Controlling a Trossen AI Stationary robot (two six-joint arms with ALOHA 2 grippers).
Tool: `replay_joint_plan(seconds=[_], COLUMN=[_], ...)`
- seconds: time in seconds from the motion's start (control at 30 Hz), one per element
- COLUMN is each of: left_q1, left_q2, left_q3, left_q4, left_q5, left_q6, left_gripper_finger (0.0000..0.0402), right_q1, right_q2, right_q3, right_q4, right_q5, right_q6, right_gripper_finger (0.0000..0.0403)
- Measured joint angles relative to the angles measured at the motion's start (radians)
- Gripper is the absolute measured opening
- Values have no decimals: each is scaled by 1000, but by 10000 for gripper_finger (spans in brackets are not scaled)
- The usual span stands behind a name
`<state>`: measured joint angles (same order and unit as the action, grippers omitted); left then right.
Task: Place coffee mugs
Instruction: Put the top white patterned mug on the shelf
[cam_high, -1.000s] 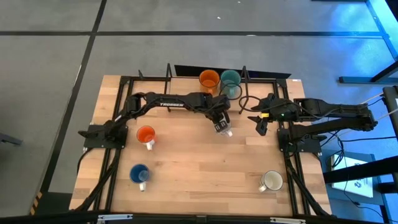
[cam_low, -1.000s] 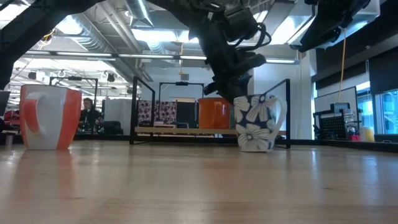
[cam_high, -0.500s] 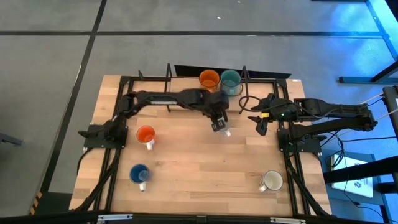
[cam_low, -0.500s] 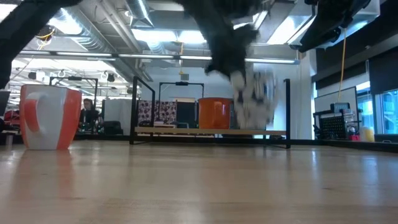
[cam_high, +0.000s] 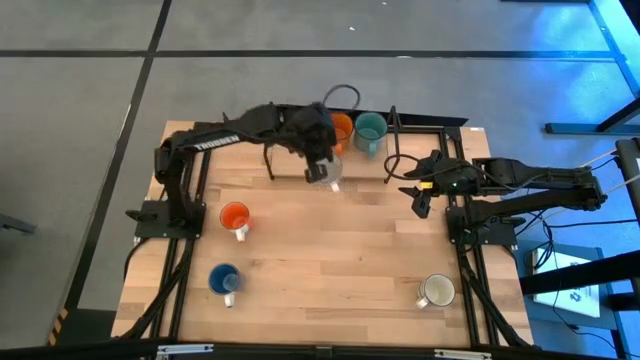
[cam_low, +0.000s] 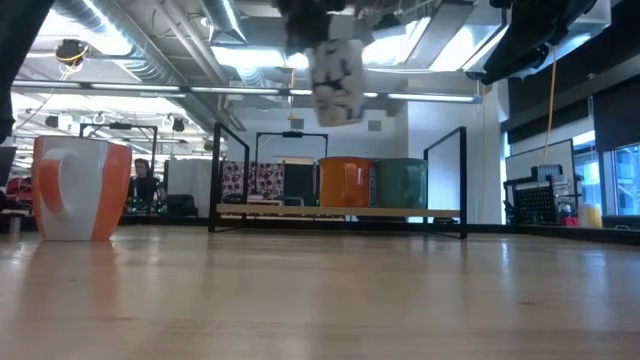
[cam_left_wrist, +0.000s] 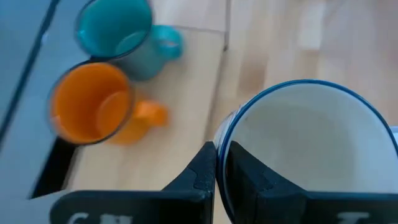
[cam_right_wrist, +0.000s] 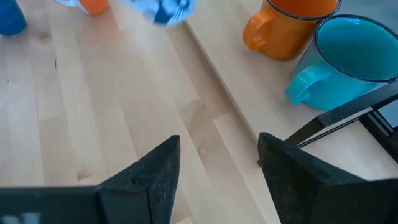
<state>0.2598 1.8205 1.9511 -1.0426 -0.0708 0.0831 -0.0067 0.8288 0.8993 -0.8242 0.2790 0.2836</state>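
Observation:
My left gripper (cam_high: 319, 170) is shut on a white, blue-rimmed flowered mug (cam_low: 337, 82) and holds it high over the table, just in front of the black wire rack (cam_high: 272, 118). An orange mug (cam_high: 337, 128) and a teal mug (cam_high: 371, 130) stand side by side on the rack's wooden shelf (cam_low: 300, 210). Both also show in the left wrist view, orange (cam_left_wrist: 93, 106) and teal (cam_left_wrist: 118, 34). My right gripper (cam_high: 422, 203) waits open at the table's right side, with nothing between its fingers. My left gripper pinches the mug's wall at the blue rim (cam_left_wrist: 222, 146). One finger (cam_left_wrist: 205, 174) is outside and the other (cam_left_wrist: 249, 180) is inside the cup. The fingers slant down from above. The mug hangs clear of the table, mouth up.
Three more mugs stand on the wooden table: a small orange one (cam_high: 235, 217) at the left, a blue one (cam_high: 224, 279) near the front left, and a white one (cam_high: 437, 291) at the front right. The arms' black base frames run along both sides.
My left gripper has risen and gone toward the table's far edge and the rack, rolling a little as it went. The flowered mug, which stood on the table a second ago, has been lifted clear and carried along.

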Motion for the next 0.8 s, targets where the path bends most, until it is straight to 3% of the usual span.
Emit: replay_joint_plan(seconds=[0.17, 0.5, 0.8], left_q1=[111, 366, 489], left_q2=[-30, 50, 194], left_q3=[0, -2, -2], left_q4=[-87, -41, 30], left_q5=[12, 101, 256], left_q6=[129, 368, 404], left_gripper_finger=[16, 16, 16], right_q1=[0, 0, 0], right_q2=[0, 1, 30], right_q3=[0, 0, 0], right_q4=[1, 9, 13], right_q5=[0, 1, 35], right_q6=[0, -1, 18], right_gripper_finger=[202, 202, 202])
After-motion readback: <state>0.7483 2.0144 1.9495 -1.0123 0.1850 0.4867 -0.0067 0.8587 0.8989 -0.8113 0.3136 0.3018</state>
